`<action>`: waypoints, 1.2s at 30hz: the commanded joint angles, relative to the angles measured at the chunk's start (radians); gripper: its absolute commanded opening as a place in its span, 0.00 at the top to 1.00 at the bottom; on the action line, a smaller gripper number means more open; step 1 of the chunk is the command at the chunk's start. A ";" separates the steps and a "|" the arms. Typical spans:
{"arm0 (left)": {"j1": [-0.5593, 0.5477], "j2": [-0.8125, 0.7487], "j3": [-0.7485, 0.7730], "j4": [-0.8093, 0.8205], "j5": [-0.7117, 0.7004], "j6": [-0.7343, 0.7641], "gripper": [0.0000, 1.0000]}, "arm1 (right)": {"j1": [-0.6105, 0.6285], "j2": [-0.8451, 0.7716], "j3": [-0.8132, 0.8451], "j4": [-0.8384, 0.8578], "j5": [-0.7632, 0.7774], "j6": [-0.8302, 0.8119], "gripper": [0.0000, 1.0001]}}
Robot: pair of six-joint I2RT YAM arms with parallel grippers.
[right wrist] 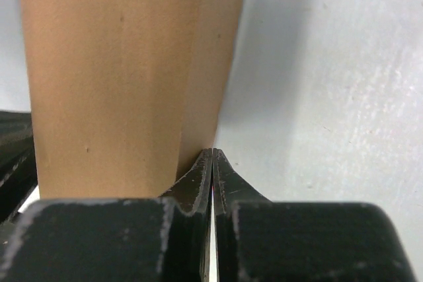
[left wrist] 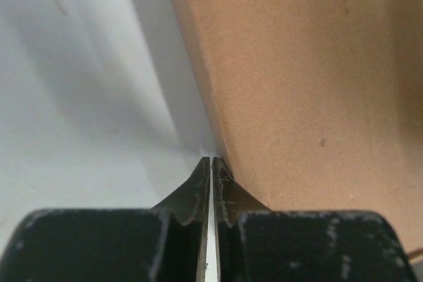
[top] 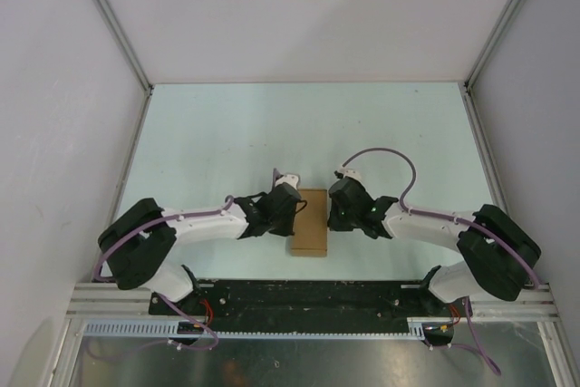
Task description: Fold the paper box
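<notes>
The paper box (top: pixel 308 221) is a small closed brown cardboard box on the table between my two arms, near the front edge. My left gripper (top: pixel 296 205) is shut and empty, its tips against the box's left side; in the left wrist view (left wrist: pixel 211 161) the brown wall (left wrist: pixel 310 84) fills the right. My right gripper (top: pixel 330 208) is shut and empty, its tips at the box's right side; in the right wrist view (right wrist: pixel 212 153) the box (right wrist: pixel 112 77) fills the left.
The pale table (top: pixel 308 133) is walled by white panels with metal rails at left (top: pixel 109 20) and right (top: pixel 507 20). A black base rail (top: pixel 308 296) runs along the front edge just on the near side of the box.
</notes>
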 commanded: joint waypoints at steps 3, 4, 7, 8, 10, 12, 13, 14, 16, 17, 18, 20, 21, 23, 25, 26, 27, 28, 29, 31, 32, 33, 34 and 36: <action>0.118 -0.077 0.014 0.033 0.007 0.063 0.89 | -0.006 -0.020 0.078 -0.004 0.015 -0.027 0.99; 0.134 -0.094 0.011 0.016 0.004 0.072 0.86 | -0.009 -0.031 0.078 -0.030 0.030 -0.029 0.99; 0.168 -0.129 -0.012 -0.016 -0.022 0.073 0.67 | -0.028 -0.097 0.076 -0.099 0.080 -0.046 0.97; 0.177 -0.156 -0.027 -0.024 -0.034 0.069 0.53 | -0.034 -0.112 0.076 -0.116 0.090 -0.053 0.94; 0.185 -0.192 -0.042 -0.050 -0.042 0.054 0.41 | -0.058 -0.164 0.078 -0.160 0.101 -0.070 0.89; 0.185 -0.250 -0.059 -0.071 -0.062 0.044 0.28 | -0.071 -0.201 0.078 -0.206 0.117 -0.081 0.78; 0.185 -0.270 -0.065 -0.097 -0.068 0.031 0.24 | -0.083 -0.238 0.076 -0.221 0.127 -0.087 0.74; 0.186 -0.295 -0.078 -0.107 -0.074 0.024 0.20 | -0.089 -0.258 0.078 -0.240 0.134 -0.087 0.67; 0.188 -0.365 -0.091 -0.139 -0.088 0.008 0.17 | -0.095 -0.293 0.076 -0.292 0.166 -0.090 0.61; 0.188 -0.390 -0.104 -0.148 -0.095 0.001 0.14 | -0.101 -0.328 0.076 -0.309 0.177 -0.089 0.55; 0.189 -0.413 -0.108 -0.156 -0.101 -0.005 0.14 | -0.106 -0.344 0.078 -0.344 0.199 -0.086 0.52; 0.189 -0.488 -0.124 -0.179 -0.120 -0.014 0.12 | -0.124 -0.397 0.073 -0.376 0.216 -0.067 0.45; 0.189 -0.514 -0.127 -0.186 -0.125 -0.020 0.11 | -0.132 -0.419 0.069 -0.399 0.217 -0.058 0.42; 0.189 -0.578 -0.133 -0.210 -0.138 -0.014 0.10 | -0.144 -0.462 0.053 -0.410 0.217 -0.044 0.34; 0.189 -0.635 -0.134 -0.234 -0.158 -0.019 0.06 | -0.149 -0.545 0.023 -0.410 0.249 -0.029 0.29; 0.189 -0.652 -0.137 -0.240 -0.177 -0.017 0.03 | -0.149 -0.578 0.010 -0.407 0.258 -0.034 0.23; 0.189 -0.667 -0.136 -0.246 -0.186 -0.020 0.02 | -0.149 -0.629 0.003 -0.416 0.298 -0.023 0.20; 0.189 -0.684 -0.136 -0.257 -0.195 -0.019 0.01 | -0.148 -0.660 -0.011 -0.424 0.320 -0.020 0.18; 0.189 -0.710 -0.134 -0.262 -0.212 -0.019 0.00 | -0.149 -0.684 -0.016 -0.429 0.337 -0.020 0.15; 0.189 -0.733 -0.134 -0.269 -0.224 -0.014 0.00 | -0.149 -0.756 -0.031 -0.444 0.384 -0.026 0.11; 0.189 -0.747 -0.131 -0.271 -0.230 -0.011 0.00 | -0.148 -0.781 -0.039 -0.444 0.396 -0.032 0.03; 0.189 -0.752 -0.131 -0.272 -0.238 -0.006 0.00 | -0.149 -0.807 -0.049 -0.436 0.418 -0.034 0.00; 0.191 -0.755 -0.128 -0.277 -0.244 -0.006 0.00 | -0.149 -0.850 -0.063 -0.429 0.423 -0.056 0.00; 0.189 -0.767 -0.130 -0.280 -0.256 -0.003 0.00 | -0.148 -0.893 -0.100 -0.395 0.427 -0.076 0.00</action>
